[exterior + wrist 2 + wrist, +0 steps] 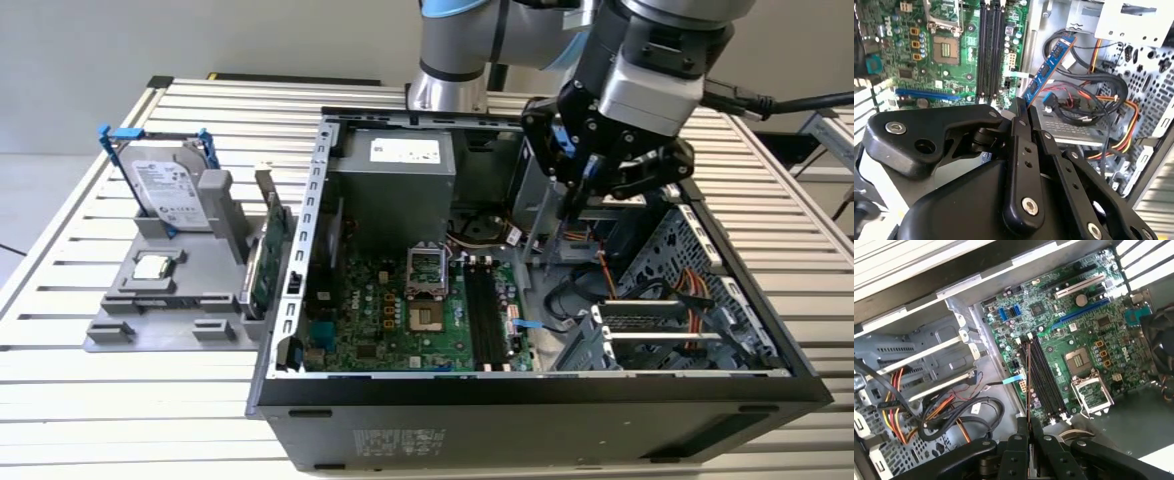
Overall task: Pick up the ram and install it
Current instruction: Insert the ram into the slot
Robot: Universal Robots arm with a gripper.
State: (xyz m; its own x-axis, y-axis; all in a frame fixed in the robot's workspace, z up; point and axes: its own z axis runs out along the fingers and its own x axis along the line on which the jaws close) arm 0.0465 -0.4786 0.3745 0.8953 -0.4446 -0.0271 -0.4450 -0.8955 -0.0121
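Observation:
The ram (1048, 65) is a narrow stick with a row of dark chips, and my gripper (1021, 114) is shut on one end of it. The first wrist view shows the ram (1028, 385) edge-on, sticking out from between the fingers (1018, 442) toward the motherboard. In the exterior view my gripper (578, 195) hangs over the open computer case (534, 385), above the cable area on the exterior view's right of the motherboard (387, 320). The black memory slots (487, 320) lie lower and toward the exterior view's left of the gripper. The ram is in the air, apart from the slots (1046, 382).
A grey holder (147, 335) on the exterior view's left carries a silver hard drive with blue clips (174, 190), a processor (154, 266) and a green expansion card (274, 250). Inside the case are the power supply (394, 185), drive cage (654, 335) and loose cables (1089, 100).

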